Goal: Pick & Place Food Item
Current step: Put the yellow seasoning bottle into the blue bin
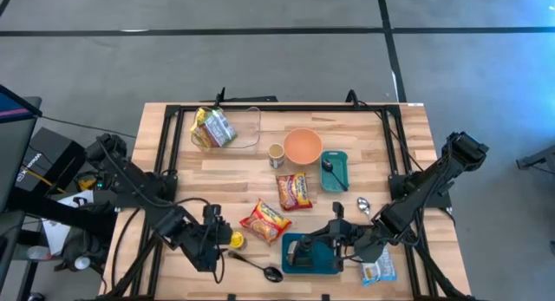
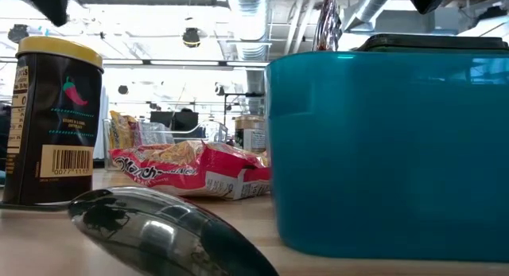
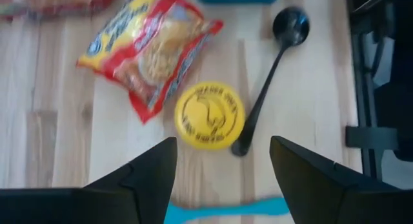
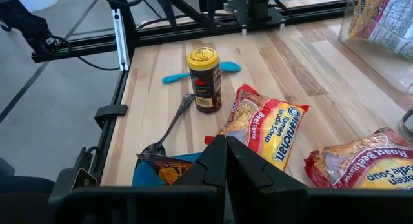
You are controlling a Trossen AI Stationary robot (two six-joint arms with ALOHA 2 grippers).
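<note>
A dark jar with a yellow lid (image 3: pixel 210 115) stands upright on the table, near the front left. My left gripper (image 3: pixel 222 166) hovers open above it, a finger on each side of the lid and touching nothing. A black spoon (image 3: pixel 268 75) lies beside the jar. A teal container (image 1: pixel 299 262) stands at the front centre. My right gripper (image 4: pixel 219 145) is over it, shut on a dark snack packet (image 4: pixel 164 169). A red-and-yellow noodle packet (image 1: pixel 264 221) lies flat between the jar and the container. My right gripper has the snack packet by its upper edge (image 4: pixel 208 141), the fingers slanting down from the table's right. The fingers themselves hide the place of contact. The packet stands upright above the teal container's rim (image 2: pixel 326 21), with its lower part inside.
A second noodle packet (image 1: pixel 294 191), an orange bowl (image 1: pixel 303 145), a small cup (image 1: pixel 276 154) and a teal tray with a spoon (image 1: pixel 335 171) fill the middle. A clear bin with packets (image 1: pixel 230 127) stands far left. A light-blue utensil (image 4: pixel 200 72) lies by the jar.
</note>
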